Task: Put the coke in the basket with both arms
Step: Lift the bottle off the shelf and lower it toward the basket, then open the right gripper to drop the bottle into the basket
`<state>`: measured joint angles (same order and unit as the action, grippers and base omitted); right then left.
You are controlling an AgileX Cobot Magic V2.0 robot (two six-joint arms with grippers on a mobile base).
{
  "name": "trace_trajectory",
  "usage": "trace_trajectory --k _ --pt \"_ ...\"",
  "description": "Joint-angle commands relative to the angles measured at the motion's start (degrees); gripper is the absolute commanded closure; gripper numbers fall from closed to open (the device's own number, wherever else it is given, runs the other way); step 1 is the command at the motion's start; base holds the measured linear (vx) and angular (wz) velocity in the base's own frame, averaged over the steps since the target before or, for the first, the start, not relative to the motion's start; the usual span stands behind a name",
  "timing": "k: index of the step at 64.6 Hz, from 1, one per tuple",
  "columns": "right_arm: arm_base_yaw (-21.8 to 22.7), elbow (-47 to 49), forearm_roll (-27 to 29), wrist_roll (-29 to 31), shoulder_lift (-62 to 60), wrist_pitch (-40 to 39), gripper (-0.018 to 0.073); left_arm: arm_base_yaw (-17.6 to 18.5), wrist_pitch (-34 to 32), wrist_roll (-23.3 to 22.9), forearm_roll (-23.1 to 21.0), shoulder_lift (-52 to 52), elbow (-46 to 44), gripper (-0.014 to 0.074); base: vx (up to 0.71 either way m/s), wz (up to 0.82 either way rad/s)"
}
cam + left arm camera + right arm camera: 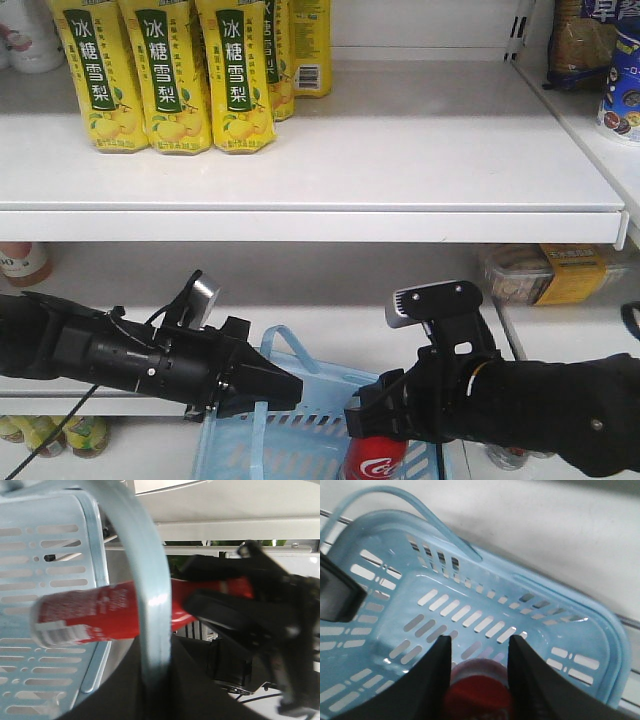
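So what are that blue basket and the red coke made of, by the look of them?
The basket looks like moulded plastic: pale blue, glossy, with clean slotted walls and a thin hoop handle. The coke seems to be metal, perhaps aluminium, with a smooth red printed coat and a silvery end, though blur leaves it open. The right gripper holding it looks like matte black plastic.

The slim red Coca-Cola can (376, 462) is cut off by the front view's bottom edge; the light blue slotted plastic basket (300, 440) likewise.
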<state>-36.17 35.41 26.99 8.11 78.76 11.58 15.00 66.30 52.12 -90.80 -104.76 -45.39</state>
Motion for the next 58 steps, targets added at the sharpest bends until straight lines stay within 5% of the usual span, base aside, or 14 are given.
trace_trajectory --k 1,24,36,58 --pt "-0.05 1.80 3.88 -0.45 1.63 -3.80 0.0399 0.39 4.61 0.82 -4.37 3.00 -1.05 0.0603 0.00 0.00" --pt "-0.05 1.85 4.70 0.21 4.32 0.54 0.0183 0.39 4.61 0.82 -4.37 3.00 -1.05 0.0603 0.00 0.00" --pt "0.08 1.85 3.84 1.05 0.40 0.97 0.0174 0.39 4.56 0.82 -4.37 3.00 -1.05 0.0603 0.00 0.00" --pt "2.56 2.03 -5.69 -0.03 -16.33 5.12 0.0174 0.39 4.62 0.82 -4.37 3.00 -1.05 0.0603 0.00 0.00"
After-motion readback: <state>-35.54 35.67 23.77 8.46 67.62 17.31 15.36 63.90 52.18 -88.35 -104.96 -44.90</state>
